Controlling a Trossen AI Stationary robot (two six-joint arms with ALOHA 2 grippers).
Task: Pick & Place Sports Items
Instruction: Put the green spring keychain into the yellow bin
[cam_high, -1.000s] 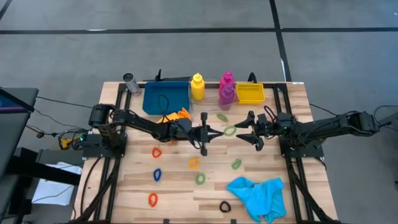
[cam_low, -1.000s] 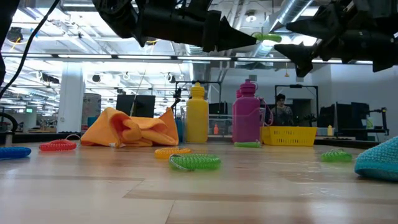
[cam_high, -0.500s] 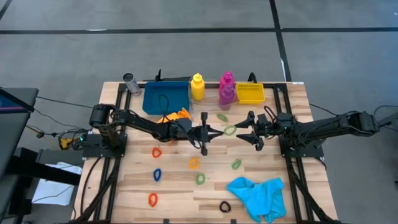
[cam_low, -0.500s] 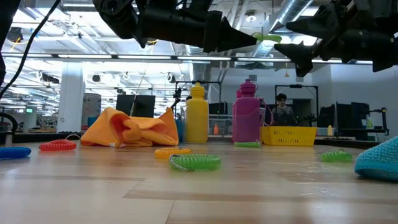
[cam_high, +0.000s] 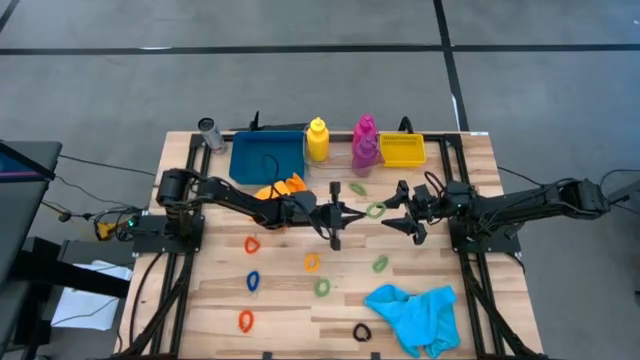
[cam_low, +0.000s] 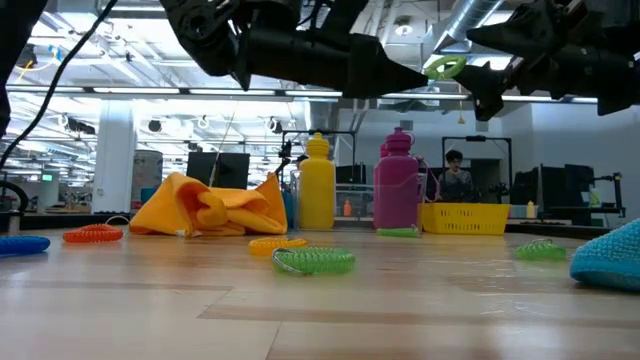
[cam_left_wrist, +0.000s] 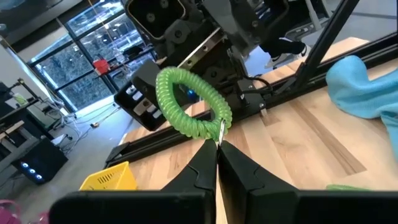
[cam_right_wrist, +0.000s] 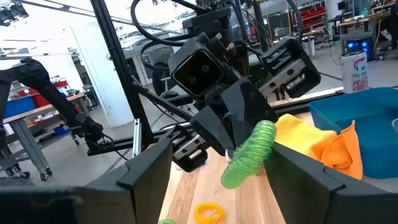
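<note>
Left gripper (cam_high: 352, 211) pinches a green coil ring (cam_high: 375, 210) (held edge-on, upright); right gripper (cam_high: 389, 223) gapes, facing it

The high view looked steeply down on the whole tabletop (cam_high: 420, 300) from well above. The low view sat at tabletop height, facing level across the boards into the room behind. Each wrist view looked out close past its own arm's fingers (cam_right_wrist: 149, 171), the two cameras facing each other above the middle of the tabletop. All four views shared the green ring (cam_left_wrist: 189, 102) hanging between the arms.
</note>
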